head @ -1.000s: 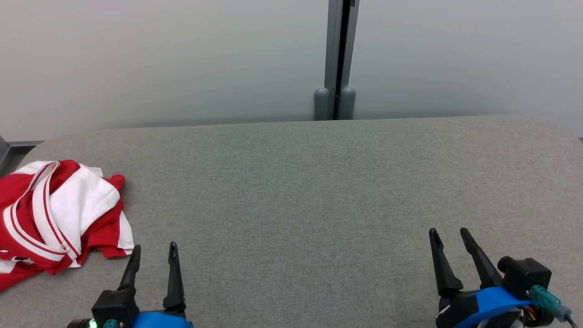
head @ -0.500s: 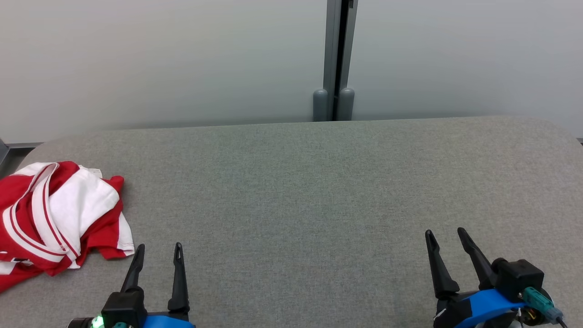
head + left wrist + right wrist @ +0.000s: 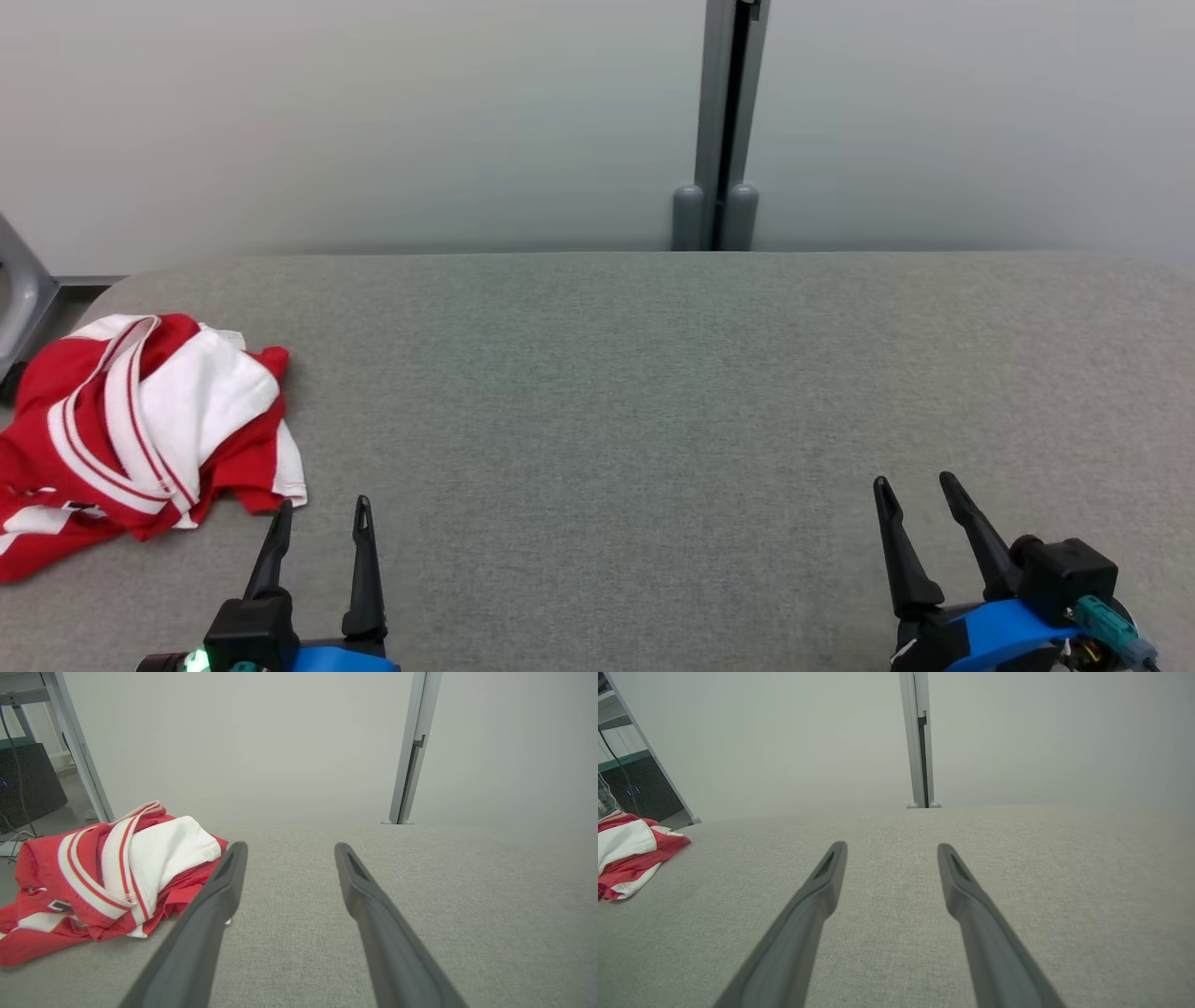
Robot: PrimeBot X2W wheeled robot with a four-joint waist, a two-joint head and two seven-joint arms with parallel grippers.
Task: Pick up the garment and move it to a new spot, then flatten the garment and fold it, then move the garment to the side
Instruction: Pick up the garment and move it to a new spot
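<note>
- My left end effector (image 3: 321,506) is spread wide and empty, just beside the near right edge of the garment (image 3: 140,429).
- My right end effector (image 3: 914,481) is also spread and empty, well apart from the garment.
- The garment, red and white, lies crumpled at the left end of the grey desk (image 3: 653,392).

Grey felt-covered table surface (image 3: 653,373), rounded corners. 2 pale frosted wall panels (image 3: 373,121) behind, grey metal post (image 3: 717,93) between. Soft even light.
</note>
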